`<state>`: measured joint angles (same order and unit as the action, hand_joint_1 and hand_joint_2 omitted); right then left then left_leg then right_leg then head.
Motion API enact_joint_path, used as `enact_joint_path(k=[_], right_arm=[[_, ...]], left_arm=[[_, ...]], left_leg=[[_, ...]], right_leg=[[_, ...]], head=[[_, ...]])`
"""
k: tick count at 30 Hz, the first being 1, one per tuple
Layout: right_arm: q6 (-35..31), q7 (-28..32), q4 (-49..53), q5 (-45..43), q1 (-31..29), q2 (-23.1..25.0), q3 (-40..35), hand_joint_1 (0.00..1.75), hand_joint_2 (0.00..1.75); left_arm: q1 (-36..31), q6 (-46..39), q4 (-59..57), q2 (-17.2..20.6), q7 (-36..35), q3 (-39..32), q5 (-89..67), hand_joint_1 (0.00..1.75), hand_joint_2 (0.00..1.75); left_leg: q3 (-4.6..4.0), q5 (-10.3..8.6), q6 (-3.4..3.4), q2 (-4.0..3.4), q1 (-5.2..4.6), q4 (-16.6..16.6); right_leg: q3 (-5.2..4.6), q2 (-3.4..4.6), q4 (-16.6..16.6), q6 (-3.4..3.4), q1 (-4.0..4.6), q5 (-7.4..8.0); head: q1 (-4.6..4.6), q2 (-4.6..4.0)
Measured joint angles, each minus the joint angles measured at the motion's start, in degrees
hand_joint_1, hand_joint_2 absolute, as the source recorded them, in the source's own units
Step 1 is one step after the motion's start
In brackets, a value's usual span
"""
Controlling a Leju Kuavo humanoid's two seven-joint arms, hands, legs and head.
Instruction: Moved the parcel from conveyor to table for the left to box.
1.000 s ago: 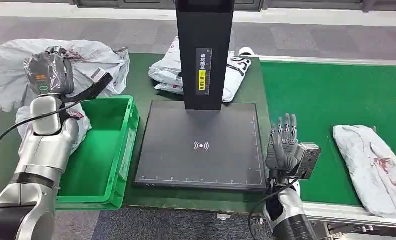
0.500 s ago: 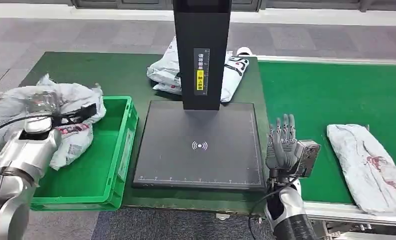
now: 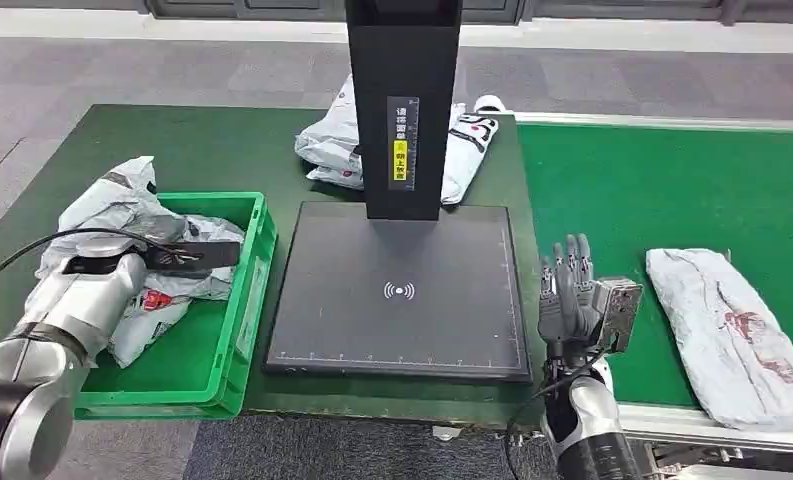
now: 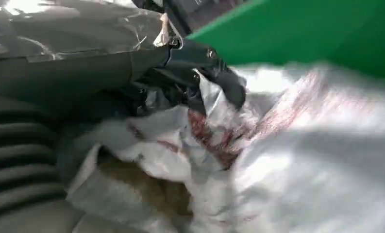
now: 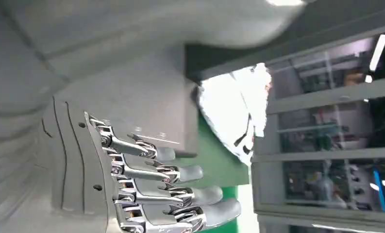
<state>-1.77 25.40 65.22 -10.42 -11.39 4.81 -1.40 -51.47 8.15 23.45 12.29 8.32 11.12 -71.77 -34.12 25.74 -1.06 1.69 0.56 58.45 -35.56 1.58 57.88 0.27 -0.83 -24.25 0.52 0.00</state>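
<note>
Over the green crate (image 3: pixel 240 300) at the table's left side, the left hand (image 3: pixel 187 255) is letting go of a crumpled grey-white parcel (image 3: pixel 112 205), which lies across the crate's far-left rim and partly inside it. The left wrist view shows the dark fingers (image 4: pixel 214 77) against the parcel's wrinkled, red-printed plastic (image 4: pixel 277 165), with the crate's green wall just behind. Right of the crate lies the black scanner pad (image 3: pixel 399 290), its black post (image 3: pixel 404 100) standing at the far edge. Behind the post, more white bagged parcels (image 3: pixel 337 140) rest on the green table (image 3: pixel 232 140). Near the pad's front right corner the right hand (image 3: pixel 569 290) is held upright, holding nothing, its fingers (image 5: pixel 180 172) straight and a little apart. Furthest right, another grey-white parcel (image 3: pixel 737 335) lies flat on the green conveyor (image 3: pixel 662 190), well apart from the right hand.
</note>
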Motion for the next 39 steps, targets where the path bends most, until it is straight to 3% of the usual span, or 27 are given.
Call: enact_joint_path(k=[3,7,13,16,17,19,20,24,25,28,31,33,39], right_arm=[[0.2,-1.6,0.9,1.6,0.5,0.0,0.0,0.00,1.75],[-0.7,-2.7,1.2,3.5,0.5,0.2,0.0,0.00,1.75],[-1.2,-2.7,1.3,3.9,0.5,0.2,0.0,0.00,1.75],[-1.3,-2.7,1.4,3.9,0.5,0.2,0.0,0.00,1.75],[-1.3,-2.7,1.4,3.9,0.5,0.2,0.0,0.00,0.00],[-1.3,-2.7,1.4,3.9,0.5,0.2,0.0,0.00,0.00],[-1.3,-2.7,1.4,3.9,0.5,0.2,0.0,0.00,0.00],[-1.3,-2.6,1.4,3.8,0.5,0.2,0.0,0.00,0.00],[-1.3,-2.4,1.4,3.8,0.5,0.2,0.0,0.00,1.75],[-1.6,-1.7,1.4,3.8,0.4,0.2,0.0,0.00,1.75],[-2.5,-1.1,1.4,5.9,0.4,0.0,0.0,0.00,1.75],[-3.1,-0.2,1.1,7.6,0.1,-0.1,0.0,0.00,1.75],[-8.4,2.0,0.0,13.6,-1.2,0.0,-0.4,0.00,1.75]], left_arm=[[0.3,-5.3,1.1,-2.0,-4.0,-2.1,6.4,0.00,0.00],[0.6,-18.5,3.4,-4.1,-8.8,-7.0,13.7,0.00,0.00],[1.3,-29.4,5.8,-5.1,-3.8,-12.1,21.3,0.00,0.00],[1.4,-31.0,6.5,-5.1,-2.7,-13.7,22.7,0.00,0.00],[1.5,-31.0,6.6,-5.2,-2.6,-14.1,22.8,0.00,0.00],[1.6,-31.0,6.9,-5.2,-2.5,-14.6,23.0,0.00,0.00],[1.7,-31.2,7.0,-5.2,-2.4,-14.7,23.2,0.00,1.75],[2.3,-36.6,7.8,-5.6,1.5,-16.1,27.8,0.00,1.75],[2.6,-37.8,8.1,-5.8,3.6,-16.7,30.1,0.00,1.75],[3.6,-34.9,9.8,-6.9,12.4,-17.7,39.7,0.00,1.75],[6.6,-17.0,13.9,-9.8,17.6,-17.4,51.4,0.00,1.75],[9.7,-10.0,16.9,-12.4,18.1,-15.1,57.4,0.00,1.75],[14.8,-8.3,19.7,-21.6,19.8,-5.5,65.7,0.00,1.75]], left_leg=[[-0.07,-0.01,0.00,0.03,0.00,0.0],[-0.06,0.01,0.02,-0.15,-0.01,0.0],[-0.10,0.01,0.01,-0.12,-0.01,0.0],[-0.09,0.01,0.01,-0.15,-0.01,0.0],[-0.10,0.01,0.01,-0.14,-0.01,0.0],[-0.11,0.01,0.01,-0.12,-0.01,0.0],[-0.11,0.01,0.01,-0.12,-0.01,0.0],[-0.11,0.01,0.01,-0.16,-0.01,0.0],[-0.11,0.01,0.01,-0.15,-0.01,0.0],[-0.11,0.01,0.01,-0.09,-0.02,0.0],[-0.12,0.02,0.03,0.06,-0.02,0.0],[-0.17,0.02,0.05,0.18,-0.03,0.0],[-0.22,0.10,0.19,0.21,-0.11,0.1]], right_leg=[[-0.01,-0.05,0.0,0.01,-0.01,0.00],[-0.06,0.12,0.0,0.02,-0.06,0.04],[-0.08,0.06,0.0,0.01,-0.02,0.03],[-0.11,0.08,0.0,0.01,-0.02,0.03],[-0.11,0.08,0.0,0.00,-0.01,0.02],[-0.11,0.07,0.0,0.00,-0.01,0.02],[-0.11,0.07,0.0,0.00,-0.02,0.02],[-0.11,0.08,0.0,0.00,-0.04,0.02],[-0.11,0.07,0.0,0.00,-0.04,0.02],[-0.12,0.08,0.0,0.01,-0.04,0.01],[-0.09,-0.06,0.0,0.05,-0.08,-0.03],[-0.04,-0.17,0.0,0.06,-0.16,-0.04],[-0.06,-0.26,-0.1,0.14,-0.24,-0.04]], head=[[-0.02,0.02],[0.00,0.00],[0.00,0.02],[0.00,0.00],[0.00,0.00],[0.00,0.00],[0.00,0.00],[0.00,0.00],[0.00,0.00],[0.00,0.00],[0.02,0.02],[0.00,0.00],[0.00,0.02]])
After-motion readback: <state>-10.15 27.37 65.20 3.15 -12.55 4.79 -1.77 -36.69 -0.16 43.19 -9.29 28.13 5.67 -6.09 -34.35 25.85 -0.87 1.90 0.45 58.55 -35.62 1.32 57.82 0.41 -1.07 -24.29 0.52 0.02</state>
